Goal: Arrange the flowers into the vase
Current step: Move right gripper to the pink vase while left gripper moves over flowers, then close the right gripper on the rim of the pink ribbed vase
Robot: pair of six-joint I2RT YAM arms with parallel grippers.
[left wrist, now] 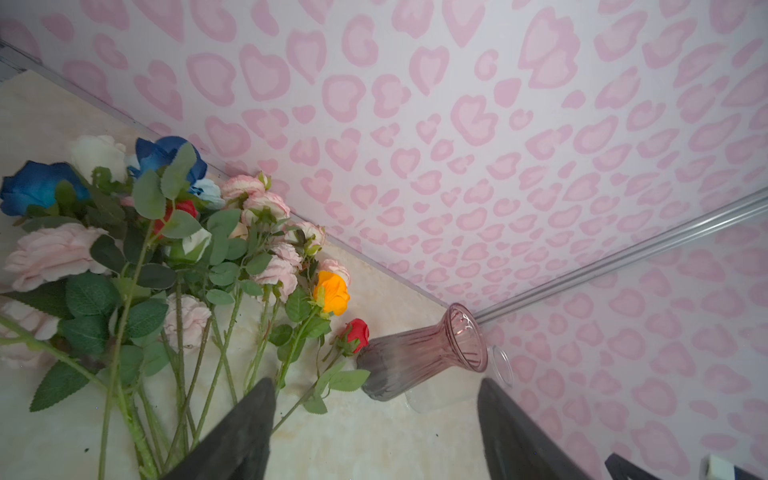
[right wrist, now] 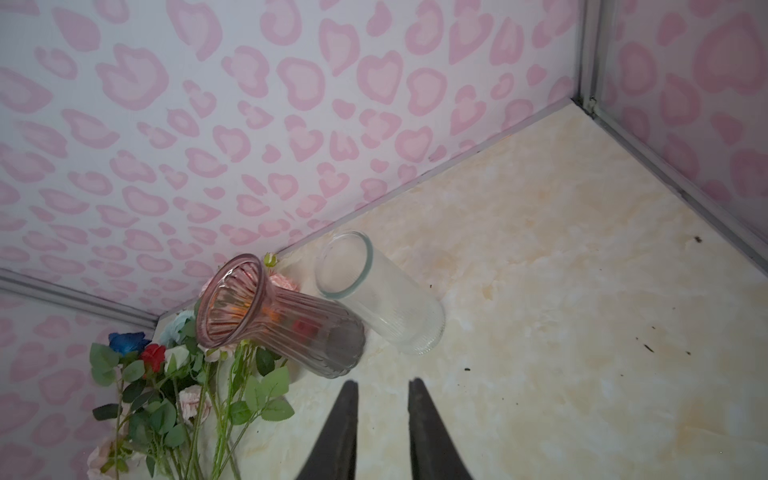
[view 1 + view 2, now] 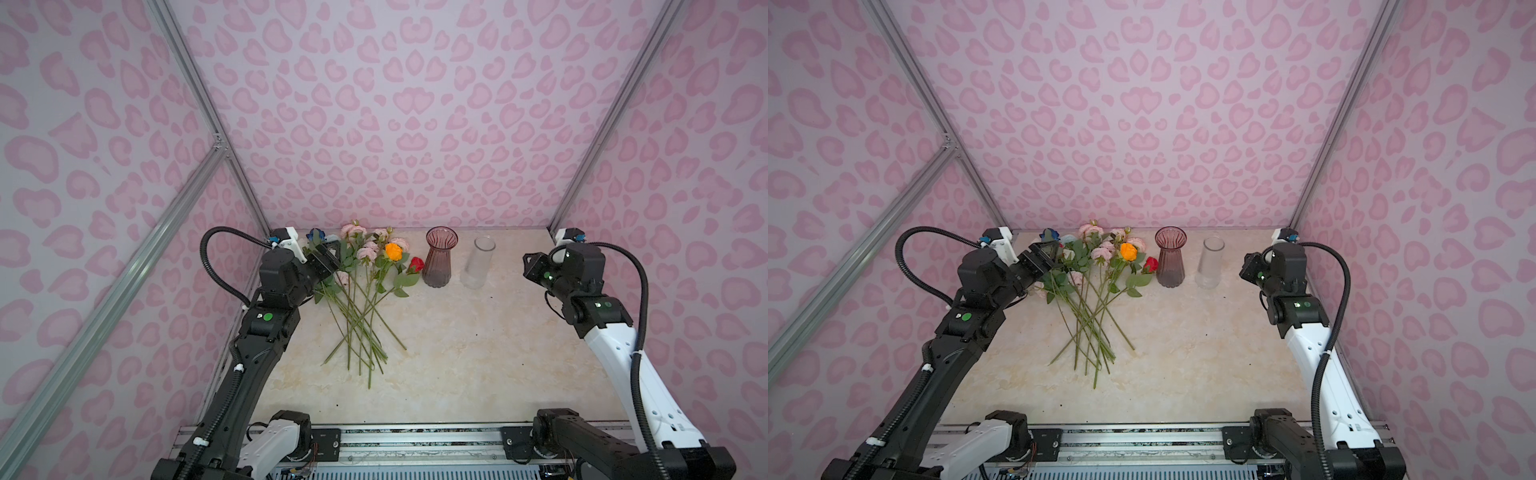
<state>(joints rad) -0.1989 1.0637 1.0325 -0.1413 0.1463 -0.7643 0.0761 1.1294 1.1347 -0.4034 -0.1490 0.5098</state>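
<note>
Left gripper [image 1: 376, 386]: jaws stood wide apart, empty, beside the leafy edge of the flowers [image 3: 365, 266]; contact could not be told. Right gripper [image 2: 383, 384]: narrow gap, nothing held, pointed at the clear vase [image 3: 478, 262]. Flowers lay heaped at 11 o'clock on the table [image 3: 457, 353], stems fanned toward 6. Pink vase [image 3: 439, 257] stood at 12 o'clock, clear one beside it at 1; both empty. Judged step: first pick. Next move probably calls for singling one stem from the crossed bundle.

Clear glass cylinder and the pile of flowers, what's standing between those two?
Only the pink ribbed vase stands upright between the clear cylinder and the flowers. Both top views show this.
</note>
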